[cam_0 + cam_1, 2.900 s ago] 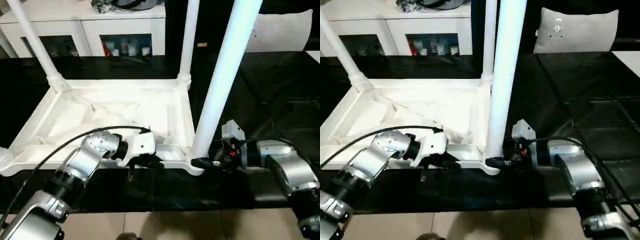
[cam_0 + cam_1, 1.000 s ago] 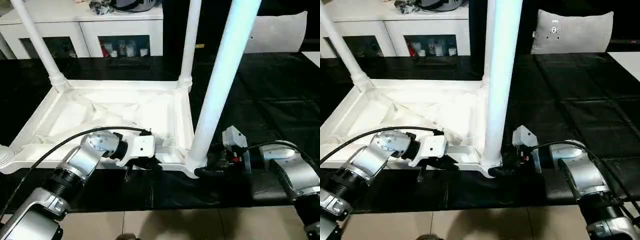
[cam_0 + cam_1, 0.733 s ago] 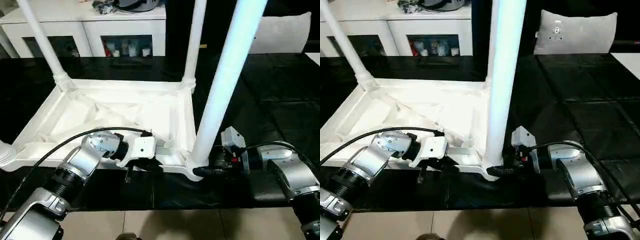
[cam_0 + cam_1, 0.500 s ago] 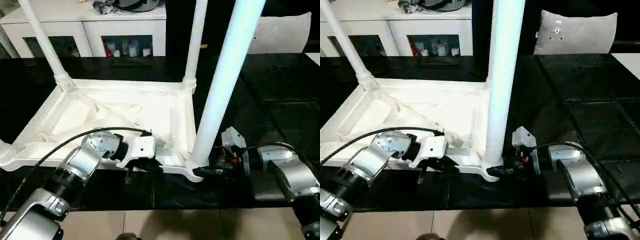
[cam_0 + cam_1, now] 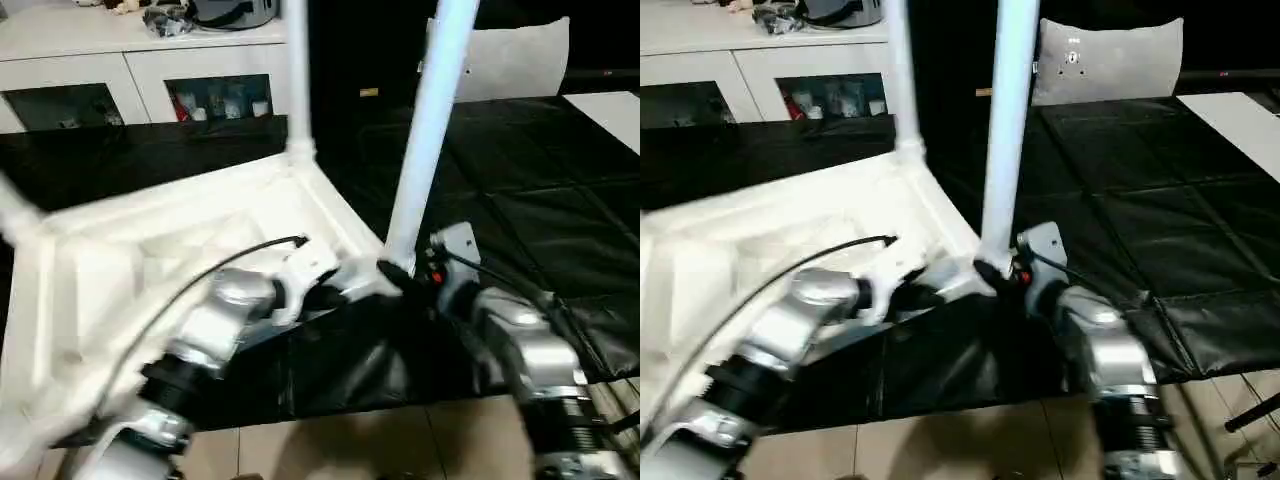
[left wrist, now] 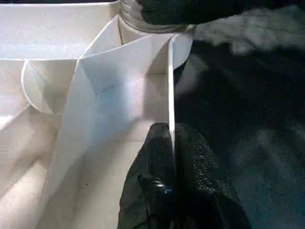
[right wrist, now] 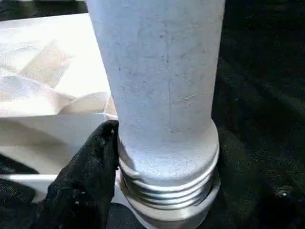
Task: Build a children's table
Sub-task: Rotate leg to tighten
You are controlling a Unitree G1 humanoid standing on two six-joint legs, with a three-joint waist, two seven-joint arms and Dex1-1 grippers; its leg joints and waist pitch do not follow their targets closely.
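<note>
The children's table (image 5: 150, 260) lay upside down on the black mat (image 5: 520, 210), now swung round from half a second before. The left tool (image 6: 170, 143) pinched its rim; the right tool (image 7: 112, 138) clasped the near-right leg (image 5: 425, 130) (ribbed collar showing at its foot).

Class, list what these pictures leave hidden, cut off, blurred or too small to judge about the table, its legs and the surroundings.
- Legs: upper ends cut off by the top edge in the eye views.
- Top: left part smeared by blur in the left eye view.
- Leg thread: the socket is cut off by the bottom edge in the right wrist view, so how deep it is screwed in is unclear.
- Cabinet: contents too small and blurred.
</note>
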